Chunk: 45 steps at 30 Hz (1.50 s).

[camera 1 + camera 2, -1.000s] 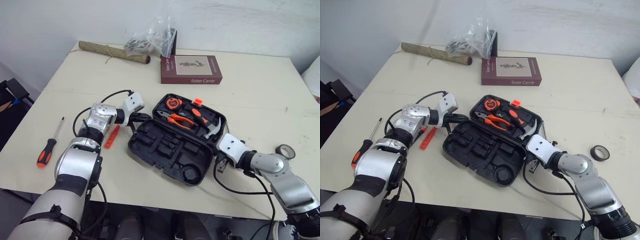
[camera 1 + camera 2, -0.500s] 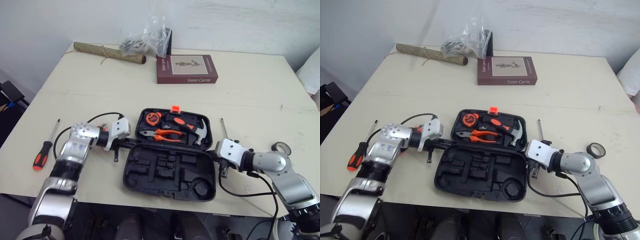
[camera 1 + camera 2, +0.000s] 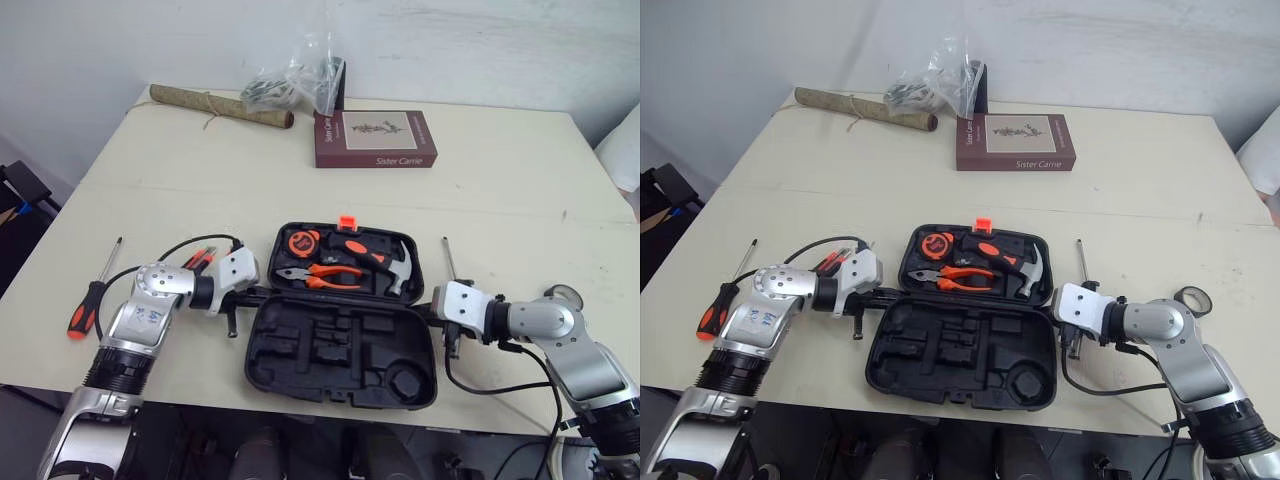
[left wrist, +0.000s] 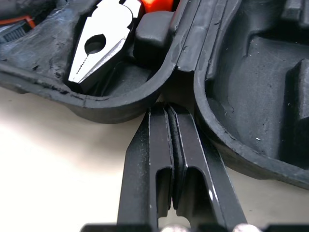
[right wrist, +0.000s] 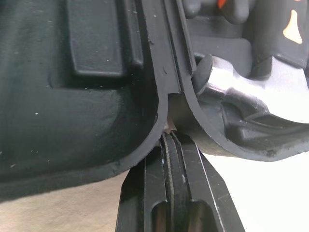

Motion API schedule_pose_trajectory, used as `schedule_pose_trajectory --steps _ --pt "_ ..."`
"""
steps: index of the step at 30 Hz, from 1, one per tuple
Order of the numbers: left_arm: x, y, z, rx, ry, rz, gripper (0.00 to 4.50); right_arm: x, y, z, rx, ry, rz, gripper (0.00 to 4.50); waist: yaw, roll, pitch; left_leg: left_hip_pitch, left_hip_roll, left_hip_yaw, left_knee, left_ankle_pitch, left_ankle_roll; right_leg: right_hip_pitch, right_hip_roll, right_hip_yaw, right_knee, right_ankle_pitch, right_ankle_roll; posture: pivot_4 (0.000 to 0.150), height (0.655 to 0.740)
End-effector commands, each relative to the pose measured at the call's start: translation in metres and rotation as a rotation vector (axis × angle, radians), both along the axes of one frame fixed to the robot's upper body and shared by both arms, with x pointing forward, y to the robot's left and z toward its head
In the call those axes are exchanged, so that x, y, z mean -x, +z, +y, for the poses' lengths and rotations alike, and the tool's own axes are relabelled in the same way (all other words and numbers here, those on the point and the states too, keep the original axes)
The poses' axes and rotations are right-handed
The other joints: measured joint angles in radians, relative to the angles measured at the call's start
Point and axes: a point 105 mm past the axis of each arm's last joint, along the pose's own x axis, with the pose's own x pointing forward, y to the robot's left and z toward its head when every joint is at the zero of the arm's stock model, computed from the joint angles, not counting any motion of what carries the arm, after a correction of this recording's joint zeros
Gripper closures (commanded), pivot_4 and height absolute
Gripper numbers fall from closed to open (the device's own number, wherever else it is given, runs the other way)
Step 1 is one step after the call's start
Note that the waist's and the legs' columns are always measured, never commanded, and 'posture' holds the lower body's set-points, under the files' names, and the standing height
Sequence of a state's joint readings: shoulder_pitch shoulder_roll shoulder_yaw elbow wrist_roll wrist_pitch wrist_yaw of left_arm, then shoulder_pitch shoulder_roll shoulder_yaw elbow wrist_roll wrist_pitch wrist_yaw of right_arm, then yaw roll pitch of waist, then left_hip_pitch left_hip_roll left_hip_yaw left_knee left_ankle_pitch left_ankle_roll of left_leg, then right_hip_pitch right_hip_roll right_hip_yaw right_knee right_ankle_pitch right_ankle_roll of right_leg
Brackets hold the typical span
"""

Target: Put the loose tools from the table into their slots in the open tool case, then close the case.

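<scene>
One cream tabletop (image 3: pixel 500 190), lightly scuffed, set against a plain white wall (image 3: pixel 480 50).

One black moulded plastic tool case (image 3: pixel 340 345), lying open and flat near the front edge, roughly centred. Far half holding:
- one orange tape measure (image 3: pixel 299 241)
- one pair of orange-handled pliers (image 3: pixel 320 273)
- one steel claw hammer with black-and-orange grip (image 3: pixel 385 262)

Near half: bare moulded slots.

Loose on the table:
- one red-and-black-handled screwdriver (image 3: pixel 90 300) near the left edge
- one red-handled tool (image 3: pixel 200 258) just beside the left arm, type unclear
- one thin metal shaft (image 3: pixel 447 258) just off the case's right side
- one dark roll of tape (image 3: pixel 1191 296) near the right edge

Along the far edge: one maroon book (image 3: pixel 375 139), one brown rolled mat tied with string (image 3: pixel 220 105), one clear plastic bag of dark bits (image 3: pixel 300 80).

Two grippers:
- left gripper (image 4: pixel 169 111): fingers pressed together, nothing between, tips at the hinge gap on the case's left side
- right gripper (image 5: pixel 170 140): same, fingers together at the hinge gap on the case's right side
</scene>
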State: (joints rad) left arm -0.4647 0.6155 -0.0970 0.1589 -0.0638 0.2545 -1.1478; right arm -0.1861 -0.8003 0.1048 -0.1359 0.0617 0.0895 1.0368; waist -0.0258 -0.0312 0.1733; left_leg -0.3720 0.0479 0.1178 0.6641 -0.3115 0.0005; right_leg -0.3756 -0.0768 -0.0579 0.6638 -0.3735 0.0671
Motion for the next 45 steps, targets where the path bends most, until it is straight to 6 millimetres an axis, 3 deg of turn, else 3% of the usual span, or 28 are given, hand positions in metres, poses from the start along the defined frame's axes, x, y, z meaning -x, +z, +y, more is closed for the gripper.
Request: schedule_pose_trajectory --steps 1,4,9,12,15,16,19,22,23,25,28,32,36,39,41,45 --pt "0.005 0.014 0.014 0.01 0.024 -0.04 4.46 0.008 0.026 -0.001 -0.046 0.077 -0.101 4.5 -0.003 0.0 0.0 0.0 0.0 0.0 0.0 0.0 0.0 0.0 0.0 0.0 0.0 0.0 0.0 0.15 0.74" --pt "0.021 0.031 0.026 0.072 0.012 -0.054 4.46 0.023 0.037 -0.01 -0.091 0.117 -0.128 4.5 -0.003 0.002 0.001 0.0 0.0 0.0 -0.002 0.0 0.0 0.0 0.0 0.0 -0.001 0.0 0.0 0.15 0.74" --pt "0.047 0.064 0.064 0.173 0.117 -0.074 4.46 0.048 0.052 -0.043 -0.149 0.057 -0.182 4.5 -0.001 0.002 0.002 0.001 0.0 -0.001 -0.002 0.0 0.0 0.002 -0.001 0.0 -0.003 0.0 0.0 0.15 0.74" --pt "0.05 0.075 0.12 0.175 0.342 -0.151 4.46 0.063 0.052 -0.084 -0.231 -0.158 -0.178 4.5 0.002 0.003 0.002 0.002 0.0 -0.002 -0.002 -0.001 0.001 0.004 -0.001 0.0 -0.003 0.0 0.0 0.15 0.74" --pt "0.054 0.084 0.195 0.197 0.669 -0.276 3.35 0.084 0.04 -0.139 -0.294 -0.437 -0.172 3.57 0.001 0.003 0.002 0.003 0.0 -0.002 -0.003 -0.001 0.002 0.005 -0.001 0.0 -0.004 0.0 0.0 0.15 0.74" --pt "0.057 0.085 0.212 0.201 0.736 -0.304 2.95 0.091 0.035 -0.151 -0.298 -0.492 -0.165 3.14 0.0 0.003 0.002 0.004 0.0 -0.002 -0.003 -0.002 0.002 0.005 -0.001 0.0 -0.004 0.0 0.0 0.15 0.74" --pt "0.085 0.074 0.282 0.156 1.005 -0.34 1.67 0.121 0.014 -0.199 -0.271 -0.742 -0.141 1.69 -0.003 0.003 0.002 0.004 0.0 -0.001 -0.006 -0.006 0.007 0.004 -0.001 0.0 -0.006 0.0 0.0 0.15 0.74" --pt "0.113 0.072 0.328 0.127 1.211 -0.373 0.31 0.15 0.002 -0.235 -0.238 -0.935 -0.159 0.22 -0.007 0.003 0.002 0.006 -0.001 0.002 -0.013 -0.006 0.007 0.001 -0.003 0.003 -0.006 0.0 0.0 0.15 0.74" --pt "0.121 0.074 0.34 0.119 1.272 -0.401 0.07 0.158 0.0 -0.242 -0.225 -0.976 -0.163 0.04 -0.007 0.003 0.002 0.007 -0.001 0.003 -0.013 -0.006 0.007 0.001 -0.003 0.003 -0.006 0.0 0.0 0.15 0.74" --pt "0.132 0.075 0.354 0.101 1.349 -0.431 0.07 0.171 -0.002 -0.258 -0.229 -1.072 -0.188 0.04 -0.006 0.002 0.002 0.008 -0.001 0.003 -0.015 -0.005 0.006 0.001 -0.003 0.003 -0.006 0.0 0.0 0.15 0.74" --pt "0.132 0.069 0.353 0.083 1.322 -0.412 0.07 0.173 0.001 -0.267 -0.263 -1.139 -0.241 0.04 -0.005 0.003 0.001 0.012 -0.001 0.003 -0.017 -0.006 0.005 0.004 -0.003 0.004 -0.006 0.0 -0.001 0.15 0.74" --pt "0.11 0.076 0.328 0.147 1.166 -0.466 0.07 0.154 -0.002 -0.243 -0.33 -1.062 -0.234 0.04 -0.002 0.004 -0.001 0.015 -0.001 0.003 -0.019 -0.008 0.0 0.005 -0.003 0.005 -0.005 -0.002 -0.003 0.15 0.74" --pt "0.08 0.085 0.283 0.214 0.955 -0.493 0.07 0.126 0.0 -0.205 -0.429 -0.96 -0.24 0.04 -0.003 0.005 -0.002 0.015 -0.001 0.003 -0.018 -0.006 0.0 0.005 -0.003 0.004 -0.004 -0.002 -0.003 0.15 0.74" --pt "0.062 0.094 0.231 0.268 0.74 -0.476 0.07 0.098 0.021 -0.153 -0.526 -0.774 -0.225 0.04 -0.005 0.009 -0.003 0.015 -0.001 0.004 -0.018 -0.005 0.001 0.005 -0.003 0.005 -0.004 -0.002 -0.003 0.15 0.74" --pt "0.058 0.098 0.202 0.3 0.629 -0.449 0.07 0.088 0.033 -0.129 -0.575 -0.685 -0.204 0.04 -0.01 0.009 -0.003 0.014 -0.001 0.004 -0.018 -0.004 -0.002 0.004 -0.002 0.005 -0.003 -0.002 -0.003 0.15 0.74" --pt "0.057 0.101 0.165 0.329 0.509 -0.387 0.07 0.076 0.046 -0.096 -0.608 -0.539 -0.184 0.04 -0.01 0.009 -0.003 0.014 0.0 0.004 -0.018 -0.003 -0.003 0.004 -0.001 0.005 -0.003 -0.002 -0.003 0.15 0.74"
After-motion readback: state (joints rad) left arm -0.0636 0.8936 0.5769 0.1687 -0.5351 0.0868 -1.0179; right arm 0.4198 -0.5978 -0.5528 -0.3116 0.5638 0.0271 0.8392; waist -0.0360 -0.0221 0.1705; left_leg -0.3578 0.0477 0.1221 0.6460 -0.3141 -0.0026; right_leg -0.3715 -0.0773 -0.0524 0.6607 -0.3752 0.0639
